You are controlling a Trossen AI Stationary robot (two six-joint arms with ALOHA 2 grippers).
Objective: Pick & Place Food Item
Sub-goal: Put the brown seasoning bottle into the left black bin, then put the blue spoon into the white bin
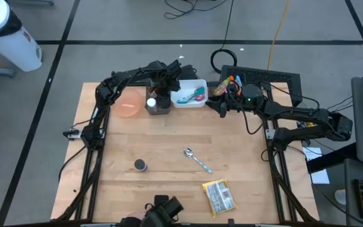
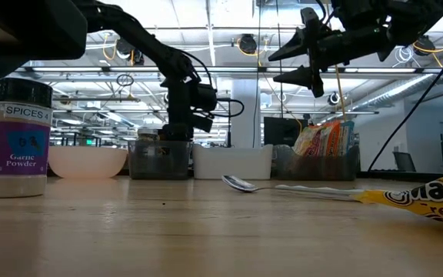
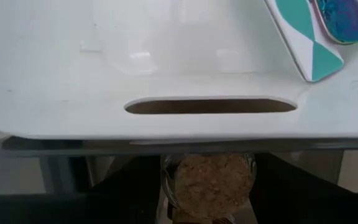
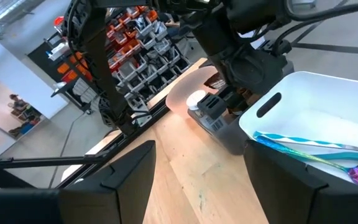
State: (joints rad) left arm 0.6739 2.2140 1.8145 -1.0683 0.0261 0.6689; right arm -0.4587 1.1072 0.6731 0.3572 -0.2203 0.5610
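A clear jar of brown powder (image 3: 209,180) sits between the fingers of my left gripper (image 3: 209,208), which is shut on it. That gripper (image 1: 162,98) points down into the dark grey bin (image 1: 158,107) at the table's far side, beside the white bin (image 1: 190,93). A white-lidded jar (image 1: 151,101) stands in the grey bin to its left. My right gripper (image 4: 207,186) hangs open and level above the table, right of the white bin (image 4: 316,118), with nothing between its fingers. My left gripper pinches the jar's two opposite sides (image 3: 169,183) between its two fingers, coming from above and pointing down. The jar hangs below the wrist inside the grey bin's walls (image 3: 42,149). Whether its bottom rests on the bin's floor is hidden.
A pink bowl (image 1: 130,102) stands left of the grey bin. The white bin holds teal utensils (image 3: 309,37). A container of snack packs (image 1: 222,88) is at the far right. A spoon (image 1: 197,159), a garlic powder jar (image 1: 141,164) and a yellow snack packet (image 1: 218,195) lie nearer.
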